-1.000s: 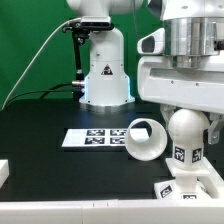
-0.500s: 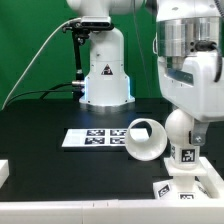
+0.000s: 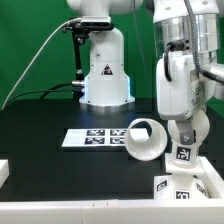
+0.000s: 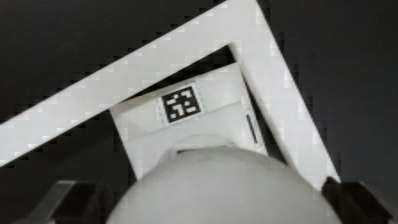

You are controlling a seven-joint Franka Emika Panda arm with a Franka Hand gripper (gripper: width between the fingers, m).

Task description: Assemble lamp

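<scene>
The round bulb [image 4: 214, 185] stands by its tagged stem [image 3: 183, 153] on the flat square base [image 3: 180, 186], at the exterior view's front right. My gripper [image 3: 185, 135] is down over the bulb. In the wrist view the gripper [image 4: 205, 208] is closed on the bulb, with a dark finger [image 4: 59, 203] against each side of it. The base's tag [image 4: 178, 105] shows beyond the bulb. The tapered shade [image 3: 145, 138] lies on its side just to the exterior view's left of the bulb, its open mouth facing the camera.
The marker board [image 3: 94, 139] lies flat to the left of the shade. The white robot pedestal [image 3: 105, 72] stands at the back. A white angled rail [image 4: 160, 70] runs round the base, and a white block [image 3: 3, 171] sits at the front left edge.
My gripper has stayed at the same height over the bulb, and its fingers still sit on either side of it. The bulb has turned with my gripper; the shade has not moved.
</scene>
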